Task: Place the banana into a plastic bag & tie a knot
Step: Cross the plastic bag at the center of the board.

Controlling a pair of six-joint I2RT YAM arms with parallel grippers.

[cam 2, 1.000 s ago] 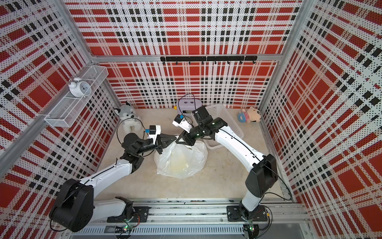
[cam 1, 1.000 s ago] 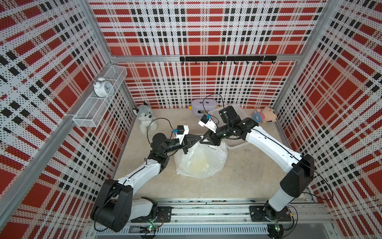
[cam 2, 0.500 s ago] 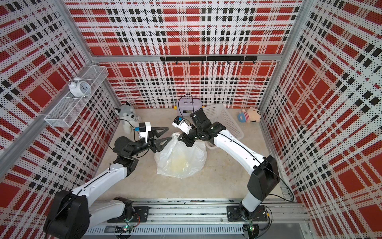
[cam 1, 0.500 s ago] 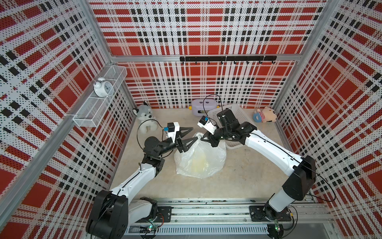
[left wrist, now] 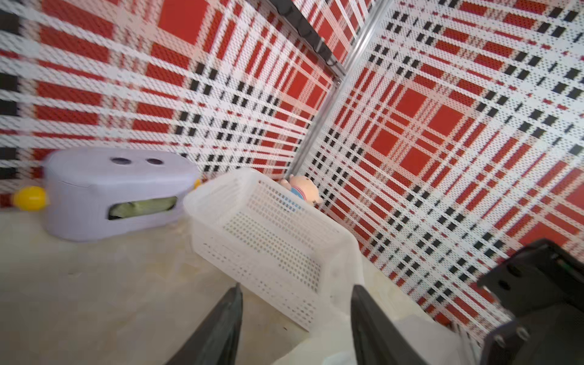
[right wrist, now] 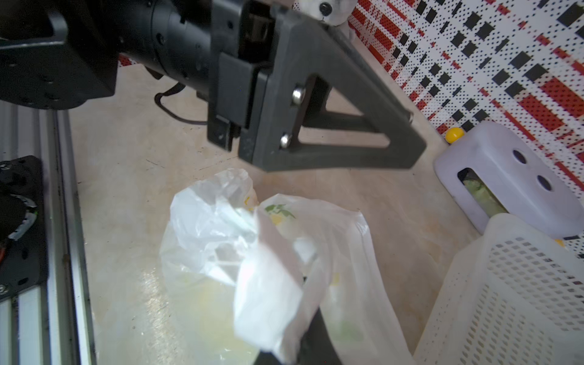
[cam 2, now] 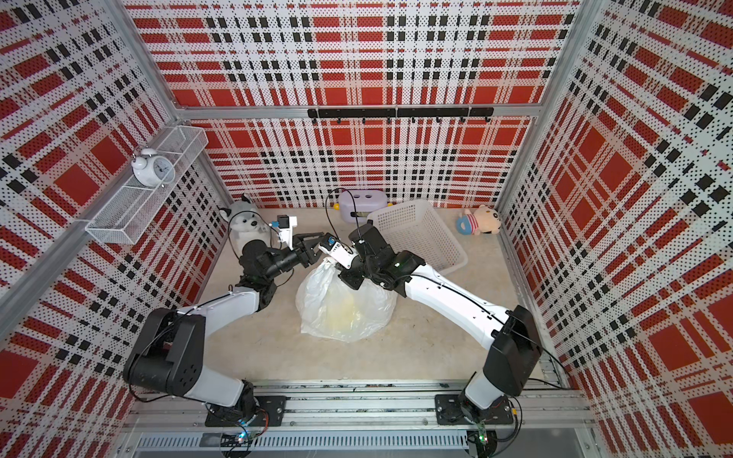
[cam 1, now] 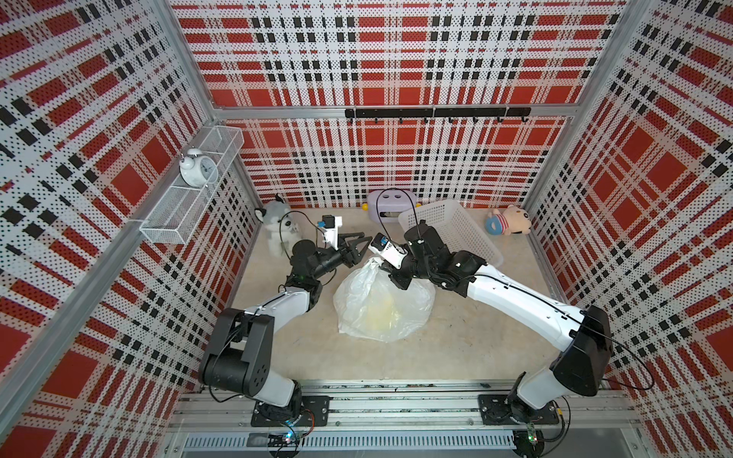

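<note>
Plastic bag: the plastic bag (cam 1: 382,307) sits slumped on the table (cam 1: 456,357), with its gathered top at its own 12 o'clock in both top views.
Banana: the banana (cam 1: 377,315) shows only as a yellow blur through the film, low inside the bag; its long axis cannot be told.
Right gripper: the right gripper (cam 1: 384,270) is clamped together on a twisted strip of the bag's top, reaching in from the bag's 2 o'clock.
Left gripper: the left gripper (cam 1: 363,248) is empty, jaws apart. It hovers clear of the film at about 11 o'clock from the bag's peak, tips aimed toward 3 o'clock.
Loose handle: the loose handle (right wrist: 215,202) stands crumpled just beside the held strip, on the side toward the left gripper, with nothing gripping it.
Key relation: from the left tips, the loose handle lies at about 5 o'clock and lower; the left arm is the nearer free one.
Knot: no finished knot shows; the two ends look bunched rather than crossed.
Next move, judged: the left gripper should drop toward 5 o'clock and close on the loose handle so the ends can be crossed.
Risk: the thin film may fold away from the jaws.
</note>
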